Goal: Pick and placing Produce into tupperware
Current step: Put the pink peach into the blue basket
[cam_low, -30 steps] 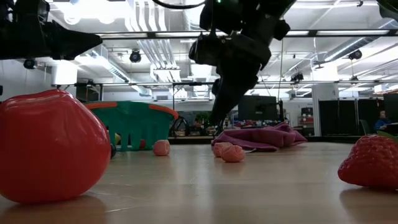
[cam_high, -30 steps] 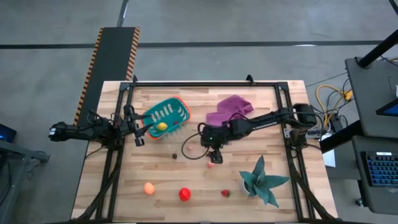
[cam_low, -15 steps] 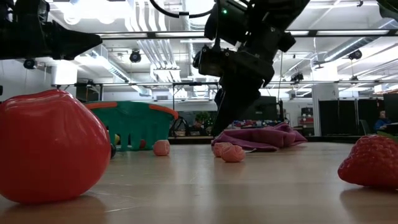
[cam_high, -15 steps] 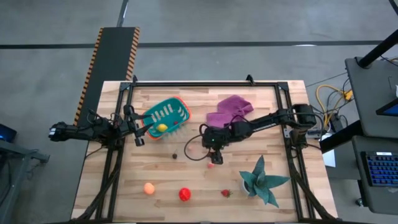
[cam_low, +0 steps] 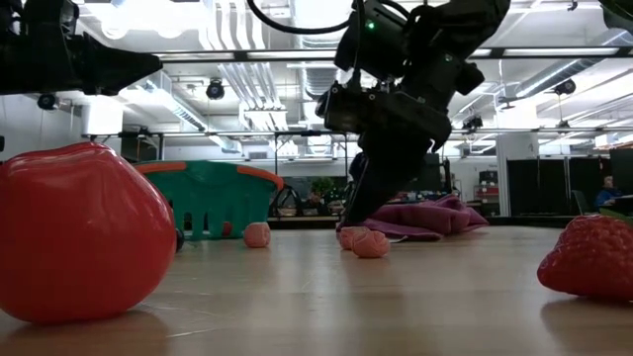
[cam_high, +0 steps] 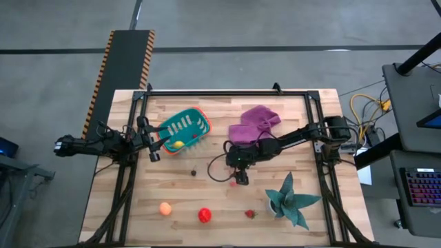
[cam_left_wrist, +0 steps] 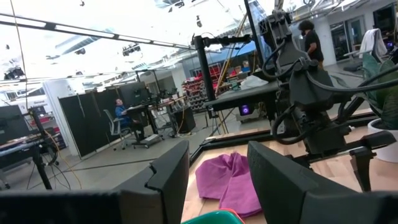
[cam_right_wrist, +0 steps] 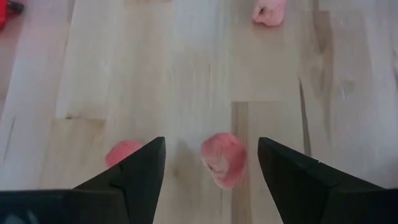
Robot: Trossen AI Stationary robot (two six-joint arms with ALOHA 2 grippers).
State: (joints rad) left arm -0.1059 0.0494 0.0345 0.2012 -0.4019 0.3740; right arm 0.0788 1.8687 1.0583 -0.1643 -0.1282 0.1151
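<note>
From above, the teal slotted plastic basket with an orange rim sits tilted in the upper left of the wooden worktop, a small yellow toy fruit inside it. The left gripper hangs just beside its left end, fingers part-spread and holding nothing I can see, probably waiting. The right gripper is at centre, close over a small pink toy piece. An orange ball, a red ball and a little strawberry lie along the lower edge.

At worktop height, the right gripper points down just behind the pink pieces.

The left wrist view shows a purple cloth beyond its own fingers.

The right wrist view shows wide-spread, empty fingers with a pink lump between them, seemingly lined up for a grab.
</note>
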